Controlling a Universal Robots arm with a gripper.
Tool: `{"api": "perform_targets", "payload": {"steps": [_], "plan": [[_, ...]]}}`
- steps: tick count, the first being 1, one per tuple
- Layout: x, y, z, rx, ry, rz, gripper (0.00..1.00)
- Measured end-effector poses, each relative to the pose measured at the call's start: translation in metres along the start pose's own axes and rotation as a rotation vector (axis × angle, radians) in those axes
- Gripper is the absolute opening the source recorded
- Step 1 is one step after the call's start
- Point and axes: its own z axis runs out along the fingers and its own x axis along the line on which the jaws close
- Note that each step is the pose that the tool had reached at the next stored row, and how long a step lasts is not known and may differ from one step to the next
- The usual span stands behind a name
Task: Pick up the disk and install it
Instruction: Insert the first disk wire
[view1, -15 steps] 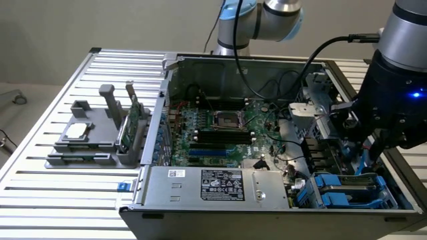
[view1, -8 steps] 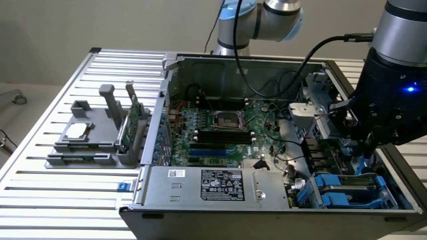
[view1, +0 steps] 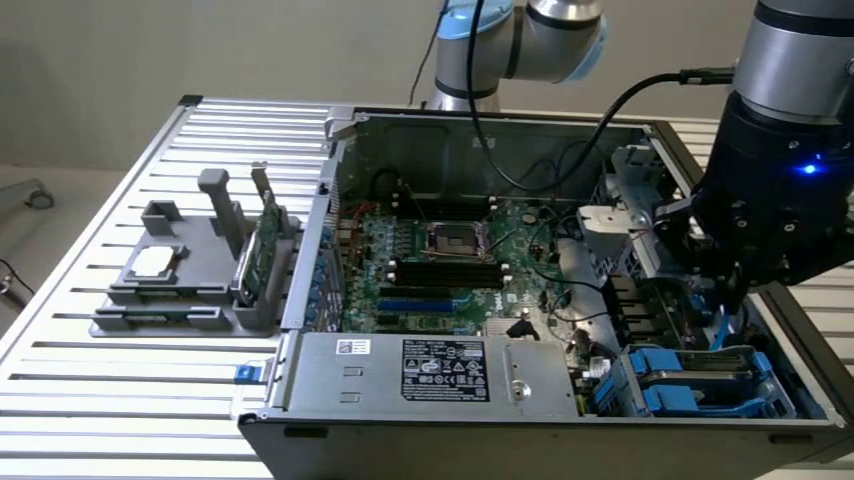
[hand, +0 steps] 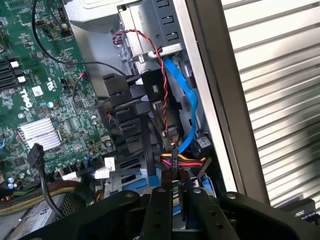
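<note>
Exterior view puts the disk (view1: 705, 365) low in the drive bay at the five o'clock corner of the open computer case (view1: 534, 440). It lies flat between its blue rails, just at three o'clock of the power supply (view1: 427, 370). The gripper (view1: 731, 305) reaches down into that corner from the arm above.

From the wrist camera the two black fingers (hand: 161, 212) stand narrow, with only a slim gap between them. A blue-edged strip sits beyond and below them, and I take it for the disk's carrier. They look closed at the cables beside it, though I cannot see how firmly the pads bear.

The step in hand is the grasp, and it is not yet on the carrier. To do it well, the fingers should sit square across the carrier and centred on it, so the disk hangs level and does not pivot. The squeeze should be firm but no harder than the plastic rails can take.

The main risk is the wiring. A blue data cable (hand: 187, 100), a red-and-black twisted wire (hand: 162, 75) and a bundle of yellow, red and black power leads (hand: 182, 159) all run close beside the fingers. Any of them pinched with the carrier would drag on the disk, so the grip should hold the carrier alone.

The bay walls are tight on both sides. Any motion should stay straight and slow, well apart from the motherboard (view1: 441, 260) at nine o'clock of the bay.
</note>
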Motion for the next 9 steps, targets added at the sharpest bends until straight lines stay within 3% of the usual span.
{"api": "perform_targets", "payload": {"steps": [4, 9], "plan": [[0.0011, 0.0027, 0.0004, 0.0181, -0.0065, -0.004, 0.17], [0.0008, 0.0028, -0.0024, 0.0271, -0.0078, -0.006, 0.17]]}}
